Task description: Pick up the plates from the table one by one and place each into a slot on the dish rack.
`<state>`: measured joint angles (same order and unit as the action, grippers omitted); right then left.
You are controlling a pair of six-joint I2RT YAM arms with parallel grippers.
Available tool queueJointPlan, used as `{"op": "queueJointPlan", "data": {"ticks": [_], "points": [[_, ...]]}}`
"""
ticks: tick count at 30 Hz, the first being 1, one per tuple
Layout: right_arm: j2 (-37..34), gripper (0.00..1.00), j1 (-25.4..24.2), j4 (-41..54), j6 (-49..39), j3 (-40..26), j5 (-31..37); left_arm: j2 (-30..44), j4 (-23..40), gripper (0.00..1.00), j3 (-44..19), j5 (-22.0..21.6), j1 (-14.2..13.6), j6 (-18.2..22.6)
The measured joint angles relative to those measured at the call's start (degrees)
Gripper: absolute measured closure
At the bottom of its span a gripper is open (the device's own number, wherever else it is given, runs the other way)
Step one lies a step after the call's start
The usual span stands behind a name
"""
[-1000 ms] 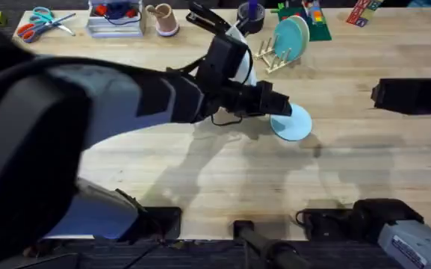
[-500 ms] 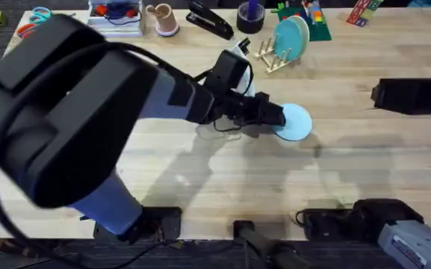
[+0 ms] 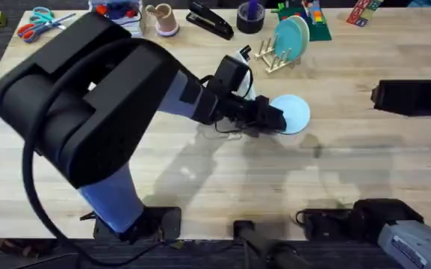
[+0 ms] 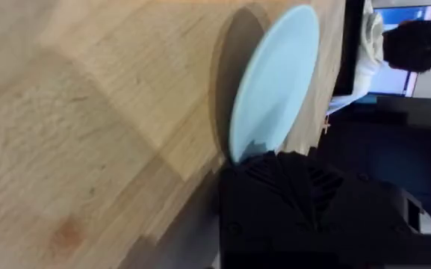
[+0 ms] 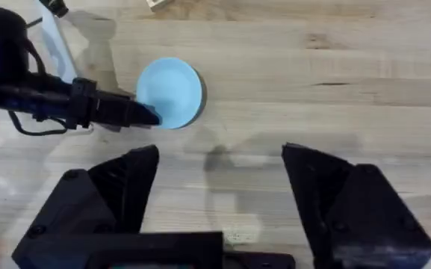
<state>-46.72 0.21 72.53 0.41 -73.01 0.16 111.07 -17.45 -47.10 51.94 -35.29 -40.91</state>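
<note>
Overhead, the left gripper [image 3: 277, 119] reaches across the middle of the worktop [image 3: 349, 172] and is clamped on the near edge of a pale blue plate [image 3: 293, 113]. Behind it, the dish rack [image 3: 273, 57] holds two plates [image 3: 291, 37] upright. The right gripper [image 5: 219, 187] hangs with fingers spread apart.

Overhead camera: high above the desk [image 3: 349, 172], facing down and forward. Left wrist camera: close along the desk surface. Right wrist camera: higher, facing down. All share the pale blue plate [image 3: 293, 114].
</note>
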Motion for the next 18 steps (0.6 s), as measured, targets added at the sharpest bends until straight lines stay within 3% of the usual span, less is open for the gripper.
{"op": "queueJointPlan", "data": {"ticks": [18], "points": [[-0.01, 0.007, 0.00, 0.15, 0.02, 0.00, 0.00, 0.26, -0.17, 0.960, -0.21, -0.11, 0.07, -2.43]]}}
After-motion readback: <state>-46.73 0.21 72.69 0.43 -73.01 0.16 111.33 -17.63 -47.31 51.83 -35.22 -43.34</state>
